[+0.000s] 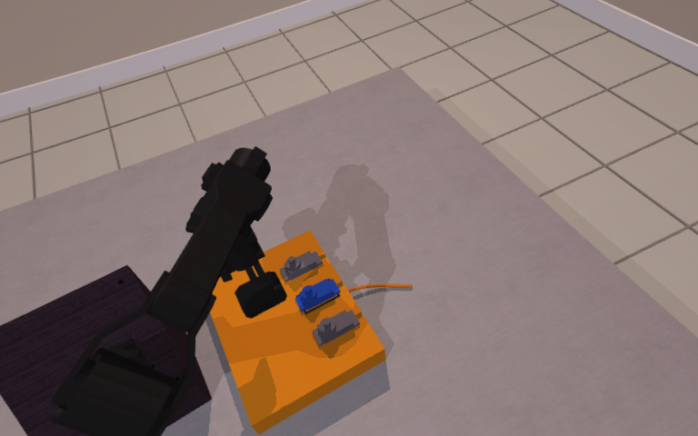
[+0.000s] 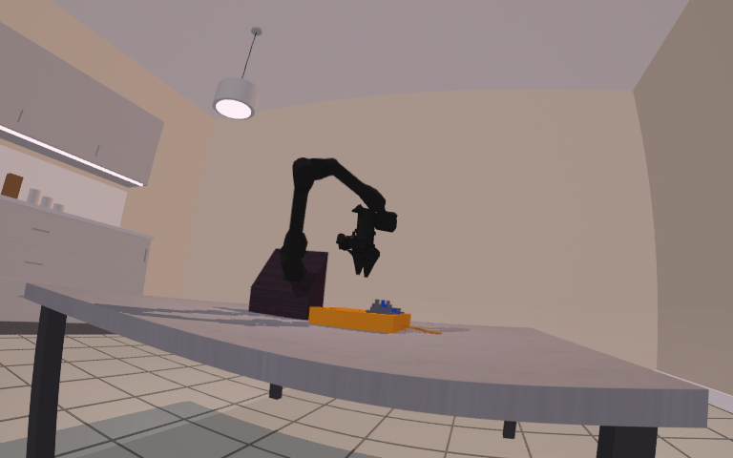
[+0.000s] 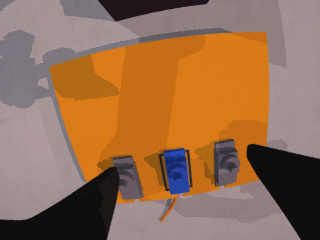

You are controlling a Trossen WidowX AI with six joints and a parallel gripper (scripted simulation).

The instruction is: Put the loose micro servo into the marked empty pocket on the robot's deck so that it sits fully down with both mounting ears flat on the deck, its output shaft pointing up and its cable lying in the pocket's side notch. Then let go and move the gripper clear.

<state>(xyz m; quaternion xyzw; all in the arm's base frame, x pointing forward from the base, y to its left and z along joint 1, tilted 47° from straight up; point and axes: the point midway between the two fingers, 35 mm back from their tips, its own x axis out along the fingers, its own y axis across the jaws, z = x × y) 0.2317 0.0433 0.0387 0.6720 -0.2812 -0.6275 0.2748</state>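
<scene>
The blue micro servo [image 1: 317, 294] [image 2: 385, 304] [image 3: 176, 170] sits in the middle pocket of the orange deck [image 1: 288, 360] [image 2: 351, 320] [image 3: 200, 94]. It stands upright, shaft up, level with the grey servos on either side of it [image 1: 301, 264] [image 1: 335, 326]. Its orange cable [image 1: 383, 286] [image 2: 424, 328] [image 3: 167, 210] leaves the deck's edge and lies on the table. My gripper [image 2: 365, 271] [image 3: 183, 163] is open and empty. It hangs well above the deck, clear of the servo.
The grey servos also show in the wrist view [image 3: 127, 176] [image 3: 227, 162]. The dark block [image 1: 61, 318] [image 2: 313, 270] that carries the arm stands right behind the deck. The table's far edge is to the right of the cable.
</scene>
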